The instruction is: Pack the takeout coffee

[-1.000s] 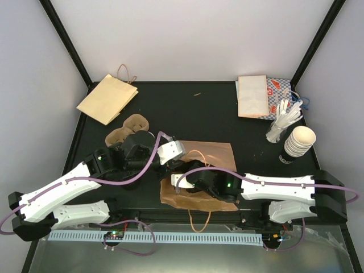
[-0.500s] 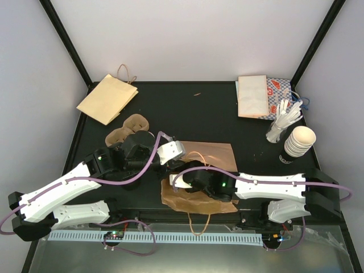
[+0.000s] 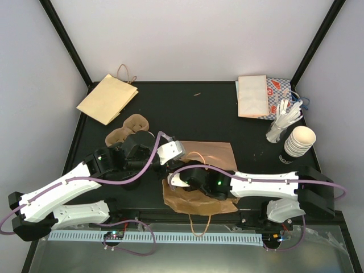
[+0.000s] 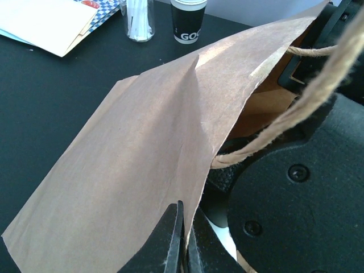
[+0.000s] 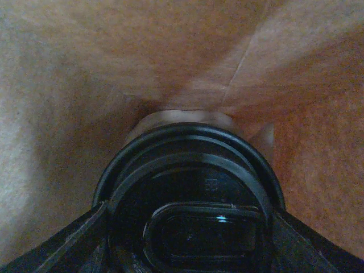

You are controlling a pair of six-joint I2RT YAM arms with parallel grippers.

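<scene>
A brown paper bag (image 3: pixel 215 154) lies at the table's near middle. My left gripper (image 4: pixel 183 209) is shut on the edge of the bag's top sheet (image 4: pixel 142 153) and holds it lifted, so the mouth gapes. My right gripper (image 5: pixel 187 227) is inside the bag, with brown paper all around it. Between its fingers (image 5: pixel 68 239) sits the takeout coffee (image 5: pixel 182 120), a pale cup seen from above its black lid (image 5: pixel 190 187), gripped at the lid's sides. From above, the right gripper (image 3: pixel 185 181) reaches left across the bag, its tips and the cup hidden.
A stack of cream cups (image 3: pixel 298 142) on a black cup (image 4: pixel 187 23) and a jar of stirrers (image 3: pixel 278 128) stand at the right. Paper sheets (image 3: pixel 253 96) lie at the back right. Flat paper bags (image 3: pixel 108 98) and a brown cup carrier (image 3: pixel 128 128) sit at the left.
The right arm has slid leftward, carrying its gripper further along the bag, and the bag's near edge has shifted a little. The left arm has held still.
</scene>
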